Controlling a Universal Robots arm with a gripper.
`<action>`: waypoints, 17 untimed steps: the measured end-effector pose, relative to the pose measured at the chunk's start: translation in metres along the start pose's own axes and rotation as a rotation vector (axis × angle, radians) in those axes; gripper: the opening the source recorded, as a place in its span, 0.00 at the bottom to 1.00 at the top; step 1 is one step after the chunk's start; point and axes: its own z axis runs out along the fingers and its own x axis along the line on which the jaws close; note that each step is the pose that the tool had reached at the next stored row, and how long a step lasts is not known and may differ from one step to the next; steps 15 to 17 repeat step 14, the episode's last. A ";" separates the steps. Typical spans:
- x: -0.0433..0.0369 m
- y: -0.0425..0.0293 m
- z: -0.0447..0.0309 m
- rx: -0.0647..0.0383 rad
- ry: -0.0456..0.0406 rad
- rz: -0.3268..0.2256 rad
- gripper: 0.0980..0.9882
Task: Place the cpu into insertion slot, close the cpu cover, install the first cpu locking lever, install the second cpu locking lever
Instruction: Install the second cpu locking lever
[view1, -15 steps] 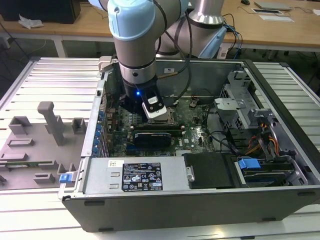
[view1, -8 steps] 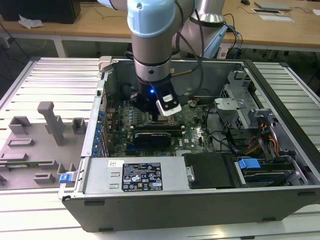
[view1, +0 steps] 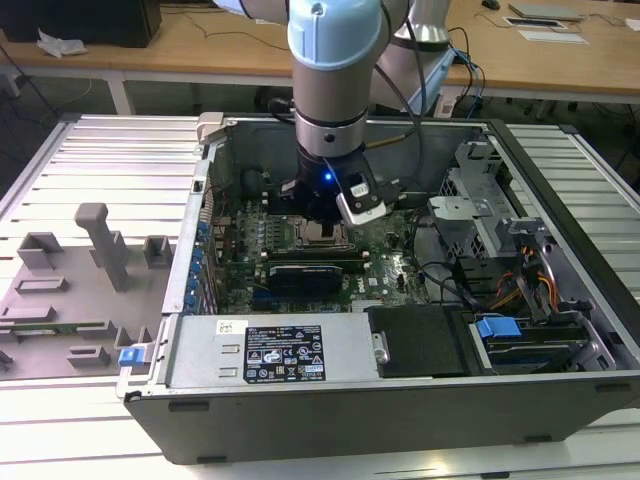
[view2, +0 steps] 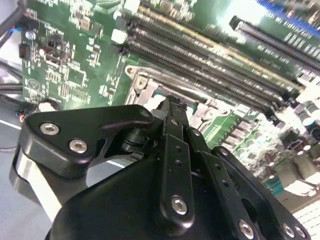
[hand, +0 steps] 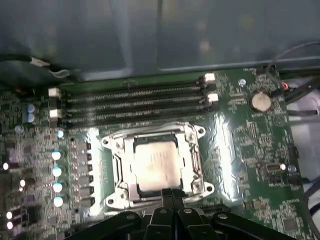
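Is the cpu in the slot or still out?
In. The cpu lies flat inside the slot's metal surround, framed on all sides.

Open computer case (view1: 400, 420) lay on slatted metal bench (view1: 110, 160). Green motherboard (view1: 375, 255) sat on case floor; four black memory slots (hand: 132, 102) ran side by side, coin battery (hand: 260, 101) at their end. Labelled power supply (view1: 270, 352) occupied near wall, blue-tabbed drive bay (view1: 500, 330) at exterior view's right. Grey fixture blocks (view1: 100, 240) stood at exterior view's left. Wooden desks (view1: 180, 45) stood far behind.
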 end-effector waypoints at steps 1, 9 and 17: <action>0.0006 0.0054 0.0009 0.000 0.0000 0.000 0.01; 0.0013 0.0181 -0.0102 0.005 -0.0022 -0.001 0.01; 0.0014 0.0181 -0.0105 0.005 -0.0022 -0.001 0.01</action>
